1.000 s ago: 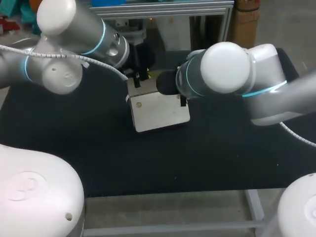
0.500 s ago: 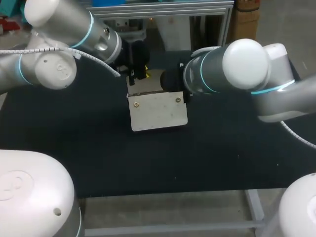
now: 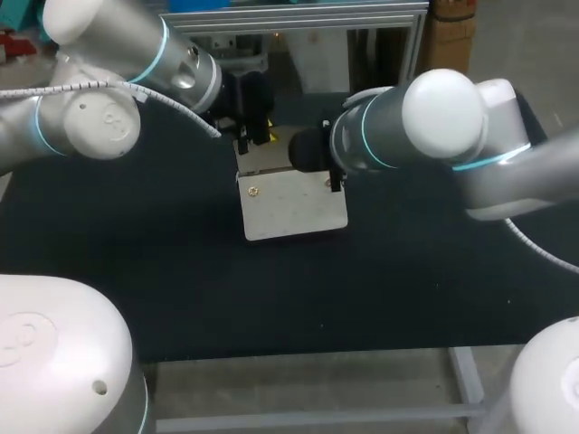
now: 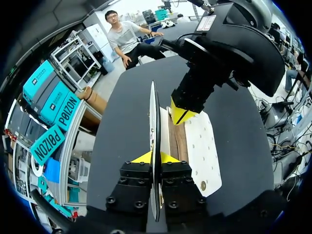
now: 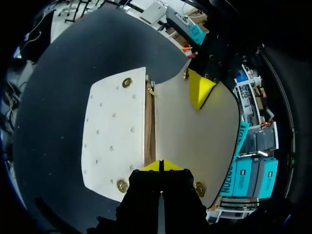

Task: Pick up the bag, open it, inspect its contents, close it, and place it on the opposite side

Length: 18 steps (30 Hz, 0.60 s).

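Head camera: above and behind, facing down, farthest from the bag (image 3: 291, 203). Wrist cameras sit just behind the left claw (image 4: 155, 158) and right claw (image 5: 161, 165), facing along them, close to the bag ahead. All three views share the bag.

Left arm (image 3: 181, 77) and right arm (image 3: 389, 136) cover the bag's (image 3: 291, 212) far corners (contents too).

Bright, even light from overhead. Soft glare on the white shell of the right arm (image 3: 448, 108). Black table (image 3: 181, 289) reads dark and flat, shadows barely show. White bag (image 3: 291, 210) nearly washed out in wrist views.
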Each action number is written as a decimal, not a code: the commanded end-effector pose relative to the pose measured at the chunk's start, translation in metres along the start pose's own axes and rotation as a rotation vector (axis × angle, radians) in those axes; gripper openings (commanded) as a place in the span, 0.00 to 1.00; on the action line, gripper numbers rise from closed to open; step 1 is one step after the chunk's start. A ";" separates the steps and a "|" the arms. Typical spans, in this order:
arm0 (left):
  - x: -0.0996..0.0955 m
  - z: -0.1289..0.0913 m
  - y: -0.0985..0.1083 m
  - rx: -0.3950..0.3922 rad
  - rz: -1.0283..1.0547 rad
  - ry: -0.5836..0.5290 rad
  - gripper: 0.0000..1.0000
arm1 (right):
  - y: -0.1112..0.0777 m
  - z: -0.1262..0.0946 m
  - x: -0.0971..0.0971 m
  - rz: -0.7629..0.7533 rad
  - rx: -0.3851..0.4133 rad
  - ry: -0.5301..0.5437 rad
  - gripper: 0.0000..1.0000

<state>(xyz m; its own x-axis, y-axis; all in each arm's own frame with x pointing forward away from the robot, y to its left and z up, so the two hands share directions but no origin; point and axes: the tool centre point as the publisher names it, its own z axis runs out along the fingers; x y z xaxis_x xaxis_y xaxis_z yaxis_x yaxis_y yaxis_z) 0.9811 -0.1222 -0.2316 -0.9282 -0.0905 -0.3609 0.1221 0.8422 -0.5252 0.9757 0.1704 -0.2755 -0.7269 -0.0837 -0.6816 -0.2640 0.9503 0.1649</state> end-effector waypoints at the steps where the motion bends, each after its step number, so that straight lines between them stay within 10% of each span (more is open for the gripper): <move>1: 0.000 0.000 0.000 0.003 0.002 0.003 0.00 | 0.002 0.013 -0.003 -0.003 0.002 0.012 0.00; 18: 0.001 -0.001 0.000 0.006 -0.024 0.005 0.00 | -0.003 0.035 0.009 0.004 0.003 0.087 0.00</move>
<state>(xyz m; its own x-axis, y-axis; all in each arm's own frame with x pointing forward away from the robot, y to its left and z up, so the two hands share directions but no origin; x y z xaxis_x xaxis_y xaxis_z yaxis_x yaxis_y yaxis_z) 0.9804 -0.1216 -0.2317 -0.9346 -0.1020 -0.3408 0.1047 0.8367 -0.5376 0.9940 0.1780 -0.3062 -0.7775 -0.1015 -0.6207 -0.2587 0.9512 0.1684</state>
